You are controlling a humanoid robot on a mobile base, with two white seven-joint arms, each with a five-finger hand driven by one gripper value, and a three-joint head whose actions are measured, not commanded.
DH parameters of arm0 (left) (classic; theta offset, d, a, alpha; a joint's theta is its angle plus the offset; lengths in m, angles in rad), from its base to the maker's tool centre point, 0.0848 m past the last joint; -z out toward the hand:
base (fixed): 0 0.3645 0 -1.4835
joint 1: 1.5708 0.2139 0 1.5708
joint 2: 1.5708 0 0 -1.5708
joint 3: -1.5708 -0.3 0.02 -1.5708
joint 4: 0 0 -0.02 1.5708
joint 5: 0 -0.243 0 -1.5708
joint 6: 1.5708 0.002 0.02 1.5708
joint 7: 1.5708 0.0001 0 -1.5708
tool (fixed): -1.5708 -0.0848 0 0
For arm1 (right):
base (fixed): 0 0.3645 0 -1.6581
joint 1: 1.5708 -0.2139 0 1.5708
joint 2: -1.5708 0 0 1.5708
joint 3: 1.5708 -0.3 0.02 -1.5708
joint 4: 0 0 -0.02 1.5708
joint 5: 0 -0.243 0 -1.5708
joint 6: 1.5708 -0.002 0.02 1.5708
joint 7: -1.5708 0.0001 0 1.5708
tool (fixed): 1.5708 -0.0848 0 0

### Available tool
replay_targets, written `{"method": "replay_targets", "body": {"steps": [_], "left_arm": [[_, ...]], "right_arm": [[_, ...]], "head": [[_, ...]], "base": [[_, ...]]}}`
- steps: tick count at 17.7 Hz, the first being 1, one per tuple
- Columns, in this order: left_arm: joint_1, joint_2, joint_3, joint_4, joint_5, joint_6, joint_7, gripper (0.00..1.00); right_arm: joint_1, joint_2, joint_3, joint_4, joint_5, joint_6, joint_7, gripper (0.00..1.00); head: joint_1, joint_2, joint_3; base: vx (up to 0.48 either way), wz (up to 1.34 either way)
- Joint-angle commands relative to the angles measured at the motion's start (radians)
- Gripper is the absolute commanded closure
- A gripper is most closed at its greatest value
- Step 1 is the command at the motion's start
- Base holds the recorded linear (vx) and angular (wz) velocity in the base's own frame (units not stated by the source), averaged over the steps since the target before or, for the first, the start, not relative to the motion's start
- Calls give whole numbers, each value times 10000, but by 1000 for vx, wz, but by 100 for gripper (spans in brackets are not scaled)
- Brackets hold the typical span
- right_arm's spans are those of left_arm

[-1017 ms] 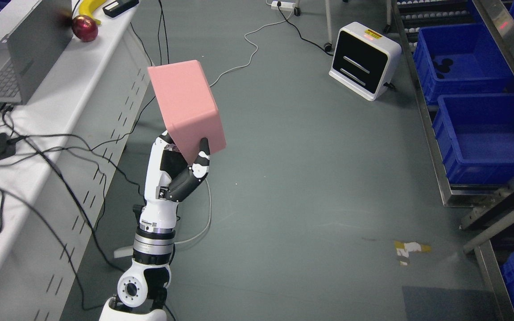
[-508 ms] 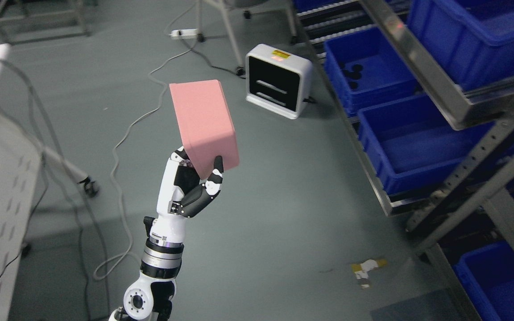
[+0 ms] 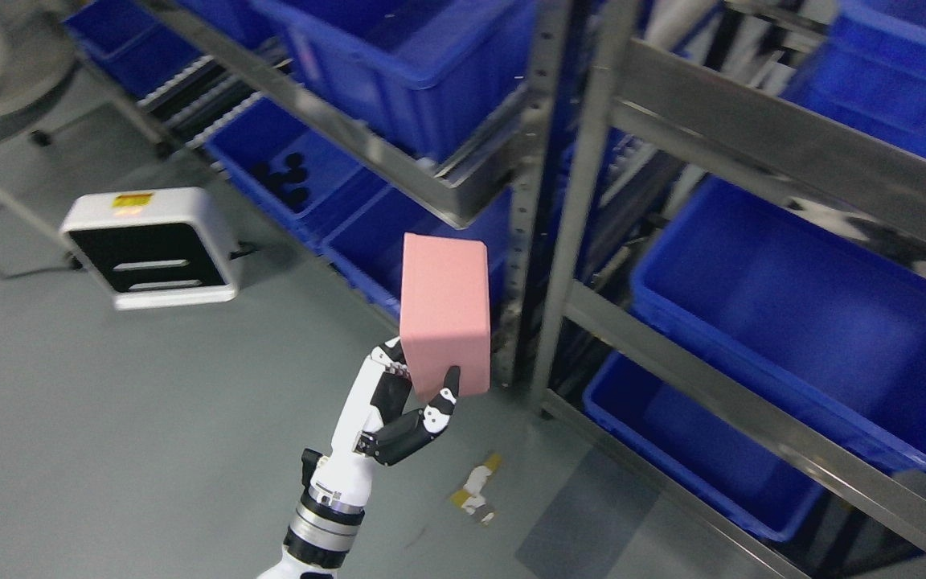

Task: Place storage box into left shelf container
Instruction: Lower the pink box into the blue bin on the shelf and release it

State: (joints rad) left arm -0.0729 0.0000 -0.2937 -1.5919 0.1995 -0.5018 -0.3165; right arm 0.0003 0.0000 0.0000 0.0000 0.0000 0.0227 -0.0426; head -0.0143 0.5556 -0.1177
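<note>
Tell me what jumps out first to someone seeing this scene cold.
The pink storage box stands out at the picture's centre, gripped at its lower end by the robot's left hand and held upright in the air. Behind and to the right rises a metal shelf rack filled with blue bins. A white boxy device sits on the grey floor at left.

White device [image 3: 149, 248] on grey floor [image 3: 109, 450]

Metal shelf [image 3: 592, 121] fills the right, blue bins [image 3: 792, 322] sitting on its tiers; grey floor [image 3: 109, 418] below carries a white box-shaped device [image 3: 149, 248]; paper scrap [image 3: 475, 486] beside the shelf's foot.
</note>
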Motion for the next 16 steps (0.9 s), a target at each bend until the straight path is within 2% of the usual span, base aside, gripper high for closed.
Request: {"method": "replay_targets", "body": {"steps": [1, 4, 7, 10, 14, 16], "left_arm": [[883, 175, -285, 302, -751, 32, -57, 94], [303, 175, 221, 562, -1134, 186, -72, 94], [-801, 175, 894, 1497, -1747, 278, -72, 94], [-1799, 175, 1555, 2035, -1964, 981, -133, 94], [-3011, 582, 1664, 3107, -2927, 1611, -684, 93], [-3640, 751, 1542, 3859, -3999, 1674, -1006, 93]], "right_arm": [[89, -175, -46, -174, 15, -12, -3, 0], [89, -175, -46, -174, 15, -12, -3, 0], [89, -175, -46, -174, 15, -12, -3, 0], [89, -175, -46, -174, 15, -12, -3, 0], [89, -175, -46, -174, 15, -12, -3, 0], [89, -175, -46, -174, 15, -12, -3, 0]], "head": [[0, 0, 0], [0, 0, 0], [0, 0, 0], [0, -2, 0], [0, -3, 0], [0, -3, 0]], "base": [[206, -1230], [174, -1119], [163, -880], [124, -646], [86, -468], [58, -287]]}}
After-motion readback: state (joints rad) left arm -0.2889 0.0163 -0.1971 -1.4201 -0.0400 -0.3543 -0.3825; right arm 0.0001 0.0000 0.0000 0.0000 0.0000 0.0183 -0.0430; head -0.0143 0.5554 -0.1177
